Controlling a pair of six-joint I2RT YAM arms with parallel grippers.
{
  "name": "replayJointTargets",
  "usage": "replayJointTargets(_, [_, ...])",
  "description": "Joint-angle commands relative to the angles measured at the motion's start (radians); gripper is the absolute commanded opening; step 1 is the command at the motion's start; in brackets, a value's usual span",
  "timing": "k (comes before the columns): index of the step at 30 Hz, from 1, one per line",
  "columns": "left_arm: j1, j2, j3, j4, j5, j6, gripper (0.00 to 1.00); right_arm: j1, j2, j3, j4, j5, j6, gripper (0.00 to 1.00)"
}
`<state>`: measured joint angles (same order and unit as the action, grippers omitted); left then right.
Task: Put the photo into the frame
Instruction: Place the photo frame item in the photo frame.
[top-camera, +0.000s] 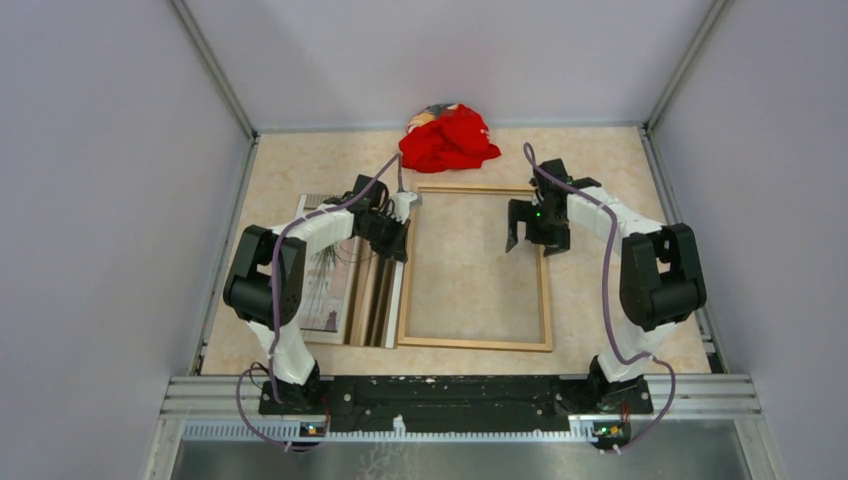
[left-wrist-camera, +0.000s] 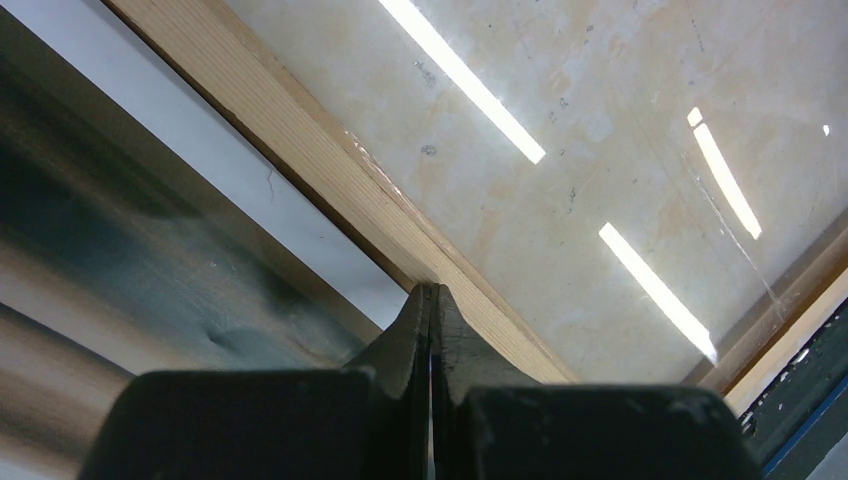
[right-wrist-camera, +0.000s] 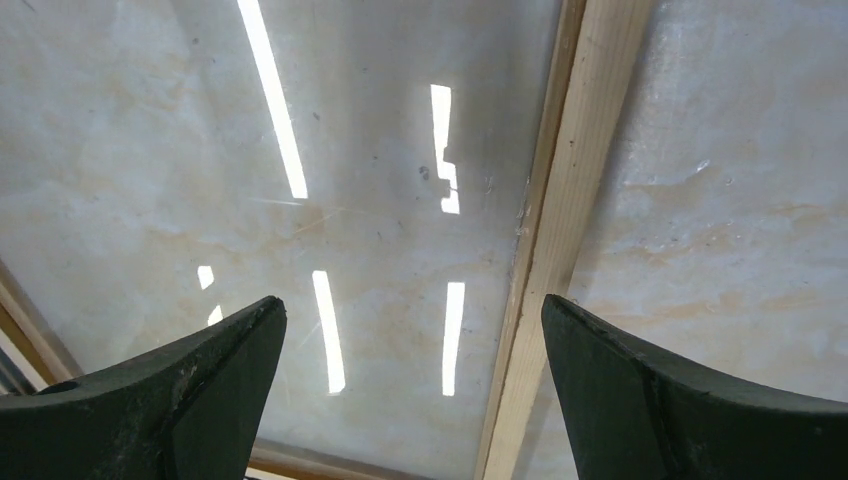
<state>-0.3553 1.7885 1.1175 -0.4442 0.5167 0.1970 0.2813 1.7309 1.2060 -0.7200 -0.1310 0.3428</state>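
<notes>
The frame (top-camera: 475, 344), thin light-wood strips, lies flat mid-table with a shiny pane inside that reflects the lamps. The photo (top-camera: 327, 292) lies printed side up to its left, partly under my left arm. My left gripper (top-camera: 396, 240) is shut, with nothing visible between its fingers. In the left wrist view its tips (left-wrist-camera: 430, 292) sit at the frame's left strip (left-wrist-camera: 330, 165). My right gripper (top-camera: 530, 238) hangs open over the frame's right side. In the right wrist view the gripper (right-wrist-camera: 412, 305) shows the frame's right strip (right-wrist-camera: 560, 220) between its spread fingers, untouched.
A brown board (top-camera: 368, 300) and a white strip (top-camera: 394, 300) lie between the photo and the frame. A crumpled red cloth (top-camera: 450, 138) sits at the back of the table. Grey walls and metal rails close in the table.
</notes>
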Motion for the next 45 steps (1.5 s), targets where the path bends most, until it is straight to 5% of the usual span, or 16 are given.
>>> replayJointTargets(1, [-0.013,0.009,-0.012,-0.019,-0.017,0.025,0.00,0.007,-0.012,0.041,-0.016,0.046,-0.013,0.99])
replayJointTargets(14, [-0.013,0.009,-0.007,-0.023,-0.015,0.025,0.00,0.001,-0.059,0.002,0.017,0.034,0.027,0.99])
replayJointTargets(29, [-0.084,0.025,0.004,0.012,-0.028,0.005,0.00,-0.161,-0.034,-0.100,0.160,-0.122,0.099,0.98])
replayJointTargets(45, [-0.152,0.105,0.083,0.019,-0.026,-0.017,0.00,-0.246,0.127,0.075,0.196,-0.250,0.152,0.98])
